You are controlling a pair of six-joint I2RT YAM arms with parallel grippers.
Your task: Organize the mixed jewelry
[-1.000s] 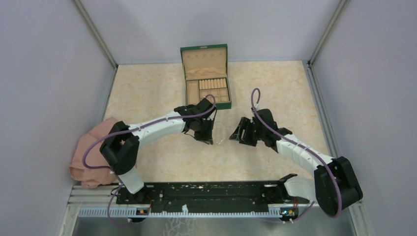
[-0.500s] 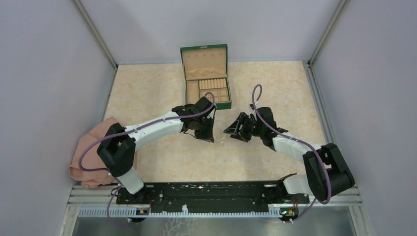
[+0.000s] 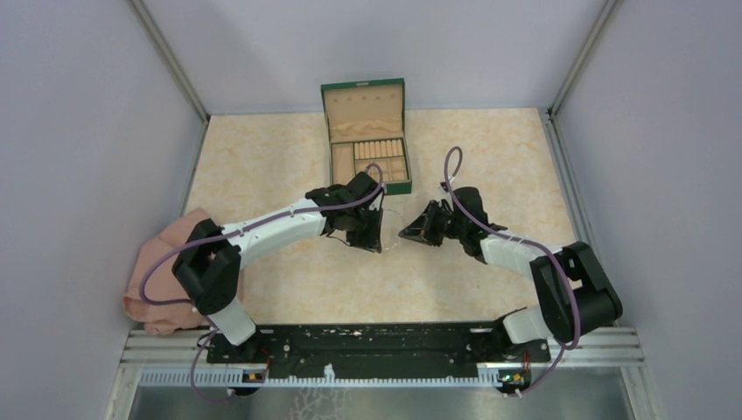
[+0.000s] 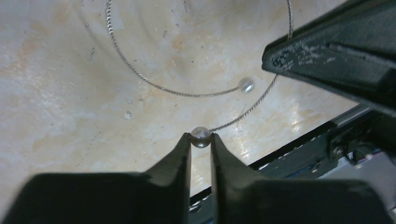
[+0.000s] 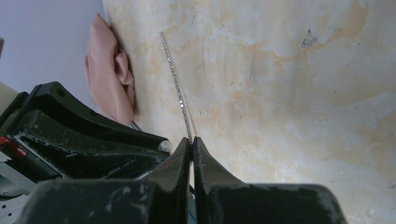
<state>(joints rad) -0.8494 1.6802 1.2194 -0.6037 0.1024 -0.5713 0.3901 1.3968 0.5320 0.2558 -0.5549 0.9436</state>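
My left hand (image 4: 201,140) pinches the pearl (image 4: 201,136), my right hand (image 5: 191,143) nips the thin chain (image 5: 175,79), its loop held above the surface (image 4: 60,107); pulling apart too hard could snap it.

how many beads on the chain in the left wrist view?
2. One bead is pinched in the left gripper; the other bead sits on the chain, up and right of it. More may lie out of frame.

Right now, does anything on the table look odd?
Yes. One thin chain looks pinched by both tools at once: the left tool on a pearl, the right tool on the links. A pink cloth lies crumpled at the table's left edge.
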